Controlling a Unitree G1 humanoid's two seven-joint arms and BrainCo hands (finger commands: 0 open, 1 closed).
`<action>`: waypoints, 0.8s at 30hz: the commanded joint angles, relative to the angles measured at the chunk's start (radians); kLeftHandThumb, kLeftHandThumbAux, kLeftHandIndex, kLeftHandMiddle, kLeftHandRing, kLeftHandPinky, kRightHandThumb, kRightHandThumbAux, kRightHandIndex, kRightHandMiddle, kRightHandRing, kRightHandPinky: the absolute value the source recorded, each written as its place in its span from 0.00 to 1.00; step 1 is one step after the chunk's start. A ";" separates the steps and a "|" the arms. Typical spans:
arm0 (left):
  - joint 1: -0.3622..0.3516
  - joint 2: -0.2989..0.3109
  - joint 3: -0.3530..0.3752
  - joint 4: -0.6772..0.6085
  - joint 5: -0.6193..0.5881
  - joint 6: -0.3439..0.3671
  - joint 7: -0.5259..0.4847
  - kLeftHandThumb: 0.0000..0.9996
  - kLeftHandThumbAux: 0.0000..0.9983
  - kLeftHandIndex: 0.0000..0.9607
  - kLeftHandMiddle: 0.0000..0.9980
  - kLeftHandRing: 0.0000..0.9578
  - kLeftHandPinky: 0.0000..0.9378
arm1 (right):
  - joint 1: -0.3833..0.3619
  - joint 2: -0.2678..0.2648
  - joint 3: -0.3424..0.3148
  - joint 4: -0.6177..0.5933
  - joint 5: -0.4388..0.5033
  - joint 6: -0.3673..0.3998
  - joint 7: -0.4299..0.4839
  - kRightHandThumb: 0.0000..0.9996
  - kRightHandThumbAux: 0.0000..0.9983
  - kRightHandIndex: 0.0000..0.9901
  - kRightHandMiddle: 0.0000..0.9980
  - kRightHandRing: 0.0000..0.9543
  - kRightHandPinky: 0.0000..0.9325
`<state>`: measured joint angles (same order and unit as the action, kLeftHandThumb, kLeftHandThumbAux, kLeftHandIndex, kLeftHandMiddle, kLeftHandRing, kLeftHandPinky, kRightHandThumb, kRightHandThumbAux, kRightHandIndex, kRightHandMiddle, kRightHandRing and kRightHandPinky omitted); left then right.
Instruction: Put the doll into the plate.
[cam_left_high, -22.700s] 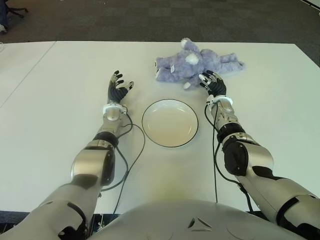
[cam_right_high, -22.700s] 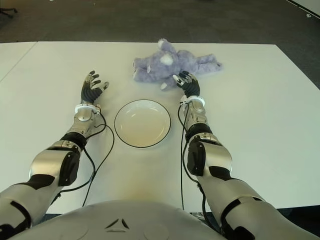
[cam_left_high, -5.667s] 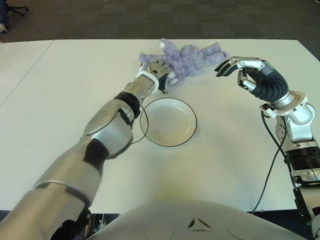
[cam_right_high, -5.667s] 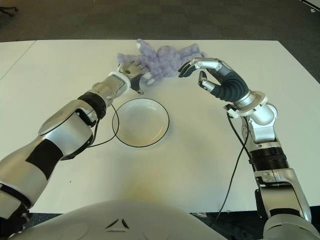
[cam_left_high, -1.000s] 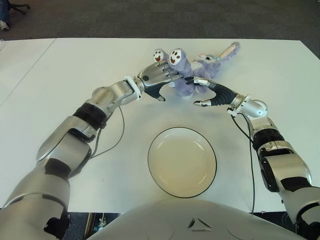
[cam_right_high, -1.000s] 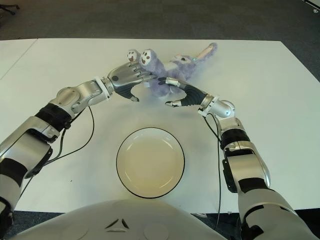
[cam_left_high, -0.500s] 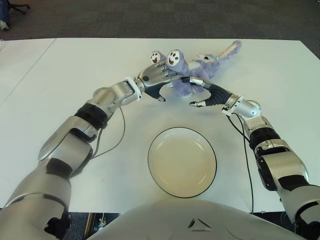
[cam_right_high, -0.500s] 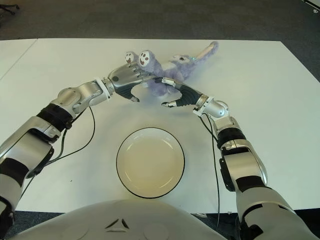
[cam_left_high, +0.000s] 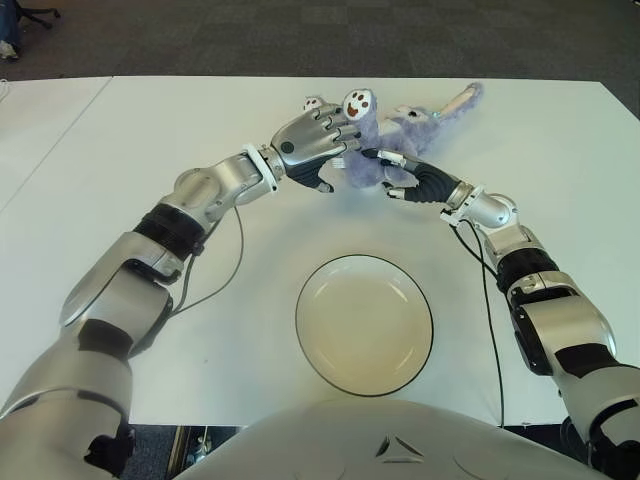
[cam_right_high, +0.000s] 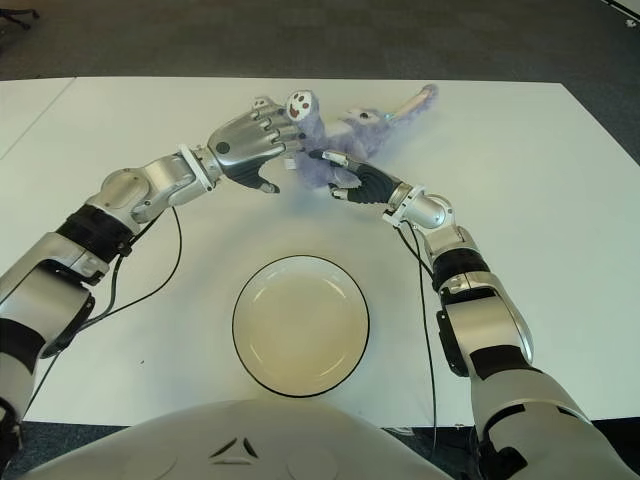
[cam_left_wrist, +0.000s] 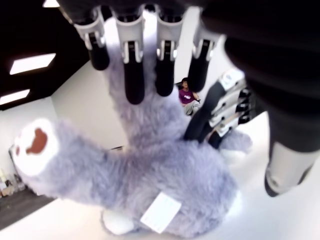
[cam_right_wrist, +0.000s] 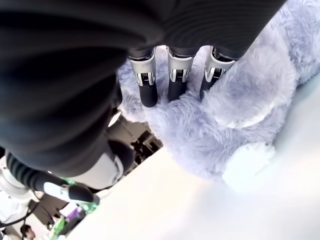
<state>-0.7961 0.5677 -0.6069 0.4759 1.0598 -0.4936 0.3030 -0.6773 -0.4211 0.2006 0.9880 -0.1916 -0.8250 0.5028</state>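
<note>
The doll (cam_left_high: 374, 162), a purple plush animal, lies at the far middle of the white table (cam_left_high: 110, 150), both white-soled feet (cam_left_high: 357, 101) pointing up. My left hand (cam_left_high: 322, 140) comes in from the left, its fingers (cam_left_wrist: 134, 75) laid over the doll's legs (cam_left_wrist: 150, 165) and its thumb beside them. From the right, my right hand (cam_left_high: 404, 180) presses its fingers (cam_right_wrist: 148, 90) into the fur (cam_right_wrist: 235, 95). The doll lies between both hands. Nearer to me stands the white plate (cam_left_high: 299, 312) with a dark rim, holding nothing.
Black cables (cam_left_high: 236, 250) trail over the table from both wrists. Dark carpet (cam_left_high: 300, 35) begins beyond the table's far edge. A second white table (cam_left_high: 30, 120) adjoins on the left. In the left wrist view a person (cam_left_wrist: 188, 94) shows far off.
My left hand has lifted and rolled over the doll's legs, so one foot is partly hidden. My right hand has slid in and its fingers have opened wider.
</note>
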 joint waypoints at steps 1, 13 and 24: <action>0.033 0.011 0.003 -0.021 -0.002 0.004 -0.038 0.00 0.64 0.23 0.16 0.08 0.00 | 0.012 0.008 0.013 0.006 -0.011 0.048 0.029 0.74 0.75 0.23 0.00 0.00 0.00; 0.042 -0.020 0.048 0.066 -0.097 -0.035 0.002 0.07 0.69 0.37 0.15 0.10 0.01 | 0.005 0.020 0.006 0.006 -0.002 0.022 0.025 0.56 0.77 0.26 0.00 0.00 0.00; 0.033 -0.016 0.096 0.122 -0.208 -0.095 -0.064 0.21 0.65 0.39 0.18 0.14 0.14 | 0.006 0.017 0.009 -0.010 -0.001 0.018 0.030 0.43 0.77 0.30 0.00 0.00 0.00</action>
<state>-0.7658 0.5385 -0.5315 0.5876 0.8985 -0.5616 0.2880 -0.6783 -0.4111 0.1966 0.9727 -0.1767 -0.8154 0.5190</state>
